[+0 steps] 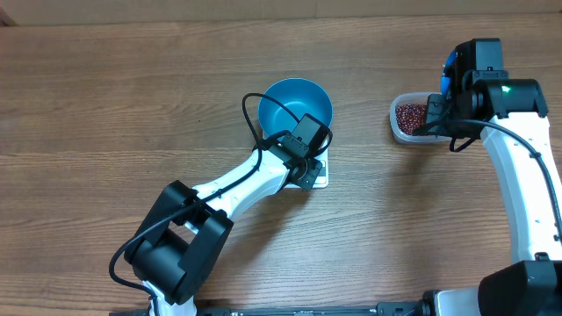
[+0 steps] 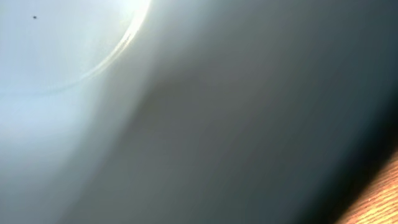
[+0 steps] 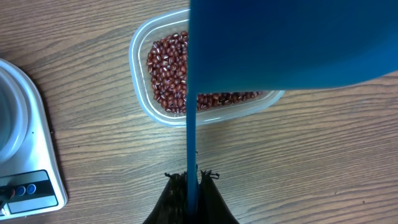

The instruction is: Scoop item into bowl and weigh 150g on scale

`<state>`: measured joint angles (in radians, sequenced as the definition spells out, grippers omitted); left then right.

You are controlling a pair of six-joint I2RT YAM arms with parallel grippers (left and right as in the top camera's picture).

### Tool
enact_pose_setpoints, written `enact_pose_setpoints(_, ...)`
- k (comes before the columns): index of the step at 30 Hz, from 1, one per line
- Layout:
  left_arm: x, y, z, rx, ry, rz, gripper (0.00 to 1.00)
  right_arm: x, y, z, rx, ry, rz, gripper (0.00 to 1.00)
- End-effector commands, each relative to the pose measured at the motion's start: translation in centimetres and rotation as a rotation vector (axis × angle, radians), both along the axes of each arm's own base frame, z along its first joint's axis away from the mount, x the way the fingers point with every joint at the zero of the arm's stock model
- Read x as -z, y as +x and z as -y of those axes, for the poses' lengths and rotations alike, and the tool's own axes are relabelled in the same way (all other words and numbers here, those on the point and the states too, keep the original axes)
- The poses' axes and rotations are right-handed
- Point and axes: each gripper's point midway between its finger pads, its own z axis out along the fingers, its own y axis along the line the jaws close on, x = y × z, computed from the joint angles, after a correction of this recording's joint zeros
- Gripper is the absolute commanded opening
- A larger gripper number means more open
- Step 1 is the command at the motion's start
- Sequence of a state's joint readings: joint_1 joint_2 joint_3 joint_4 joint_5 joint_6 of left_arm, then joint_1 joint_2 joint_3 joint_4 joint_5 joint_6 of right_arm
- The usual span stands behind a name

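The blue bowl (image 1: 294, 101) sits at mid-table, and its inner wall (image 2: 186, 124) fills the left wrist view. My left gripper (image 1: 309, 132) is at the bowl's near rim, shut on it; its fingers are hidden. The white scale (image 1: 320, 178) shows partly under that arm, its buttons (image 3: 25, 188) in the right wrist view. I cannot tell whether the bowl rests on it. The red-brown beans (image 3: 168, 68) lie in a clear tub (image 3: 140, 93). My right gripper (image 3: 193, 186) is shut on the thin handle of a blue scoop (image 3: 280, 43) held over the tub.
The tub (image 1: 400, 133) stands at the right of the wooden table (image 1: 105, 105), under the right arm's wrist (image 1: 479, 83). The left arm's base (image 1: 212, 310) is at the front. A strip of table (image 2: 382, 199) shows beside the bowl.
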<state>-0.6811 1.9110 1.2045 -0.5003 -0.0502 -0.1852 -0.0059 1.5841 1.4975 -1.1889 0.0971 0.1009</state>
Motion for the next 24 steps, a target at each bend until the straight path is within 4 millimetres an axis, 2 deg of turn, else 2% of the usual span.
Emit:
enact_pose_setpoints(1,2.0,-0.4,-0.6,-0.018,0.038,-0.037,0.04,-0.2,0.2,0.3,0.010,-0.012,0.011,0.04)
enact_pose_setpoints(7,2.3,-0.9,-0.9,-0.013,0.053,-0.057,0.04,-0.2,0.2,0.3,0.010,-0.012,0.011,0.04)
enact_pose_setpoints(18,4.9,-0.6,-0.6,-0.002,0.165,-0.196,0.04,-0.1,0.1,0.3,0.010,-0.013,0.008,0.04)
enact_pose_setpoints(24,4.7,-0.7,-0.7,-0.002,0.169,-0.201,0.04,-0.1,0.1,0.3,0.010,-0.013,0.008,0.04)
